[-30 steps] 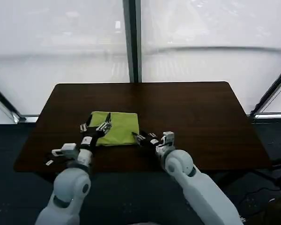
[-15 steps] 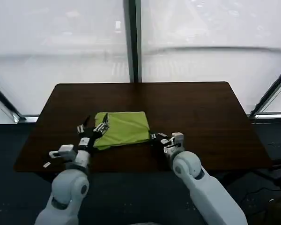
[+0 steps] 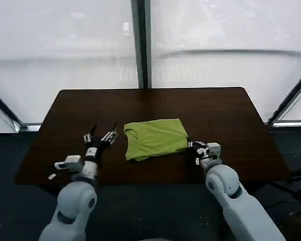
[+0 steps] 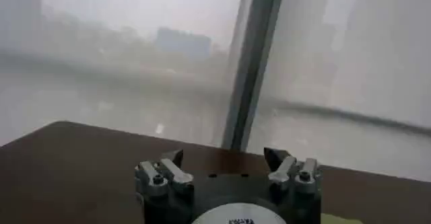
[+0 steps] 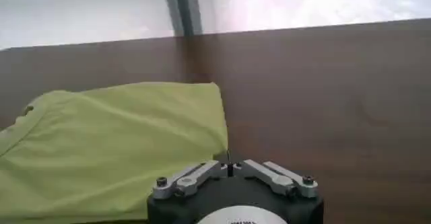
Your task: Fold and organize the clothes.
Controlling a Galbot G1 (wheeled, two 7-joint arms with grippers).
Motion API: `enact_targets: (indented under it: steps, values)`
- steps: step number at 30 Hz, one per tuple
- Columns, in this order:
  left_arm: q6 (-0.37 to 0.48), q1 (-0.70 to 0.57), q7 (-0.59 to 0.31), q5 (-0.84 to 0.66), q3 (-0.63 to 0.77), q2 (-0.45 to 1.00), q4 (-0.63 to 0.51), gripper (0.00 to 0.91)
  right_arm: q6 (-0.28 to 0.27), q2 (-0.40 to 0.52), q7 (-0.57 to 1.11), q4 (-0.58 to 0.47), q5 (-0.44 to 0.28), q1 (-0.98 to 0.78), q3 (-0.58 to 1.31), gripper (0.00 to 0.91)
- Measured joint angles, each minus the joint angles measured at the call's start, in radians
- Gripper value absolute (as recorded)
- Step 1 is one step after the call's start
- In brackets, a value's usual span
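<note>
My head camera looks down on the dark brown table [image 3: 226, 120], which stands in front of a big frosted window [image 3: 215, 45] split by a dark upright mullion [image 3: 140, 42]. On the table, near its middle and toward my front edge, lies the lime yellow-green T-shirt [image 3: 155, 139] — folded into a rough rectangle, its ribbed round neck [image 3: 129, 134] turned toward my left side. From the right wrist camera I see the same T-shirt [image 5: 114, 148] flat on the wood with one folded corner reaching into the claw. My left gripper [image 3: 101, 134] sits over the table just to the left of the shirt, apart from it, and its claw is spread wide with nothing between the fingers; the left wrist camera shows the two fingertips standing well apart above the tabletop, pointing toward the window. My right gripper [image 3: 194, 147] is low at the shirt's right edge — in the right wrist view its fingers [image 5: 266, 170] are drawn together to a point, closed on the shirt's near right corner.
</note>
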Motion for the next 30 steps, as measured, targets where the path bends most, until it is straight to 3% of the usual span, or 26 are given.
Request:
enact_targets:
  steps: [7,11,14,19,23,26,30]
  values:
    - [-0.009,0.01,0.001,0.013,0.006,0.012,-0.005,0.878,0.043,-0.02,-0.001,0.073,-0.082,-0.067,0.04,0.878]
    - [-0.01,0.025,0.0,0.045,0.011,0.029,-0.016,0.878,0.135,-0.023,-0.05,0.112,-0.145,-0.122,0.076,0.878]
    - [-0.035,0.045,0.0,0.071,0.01,0.049,-0.026,0.878,0.266,-0.015,-0.1,0.115,-0.211,-0.174,0.113,0.878]
    - [-0.096,0.116,0.004,0.08,-0.005,0.125,-0.064,0.878,0.561,-0.001,-0.168,0.146,-0.286,-0.311,0.211,0.878]
    - [-0.106,0.202,0.003,0.04,-0.031,0.2,-0.109,0.878,0.706,0.011,-0.177,0.185,-0.317,-0.448,0.313,0.878]
    - [-0.104,0.284,-0.03,0.01,-0.053,0.248,-0.152,0.878,0.732,0.021,-0.157,0.218,-0.333,-0.545,0.372,0.878]
    - [-0.062,0.386,-0.077,-0.022,-0.076,0.293,-0.21,0.878,0.711,0.034,-0.126,0.271,-0.356,-0.672,0.431,0.878]
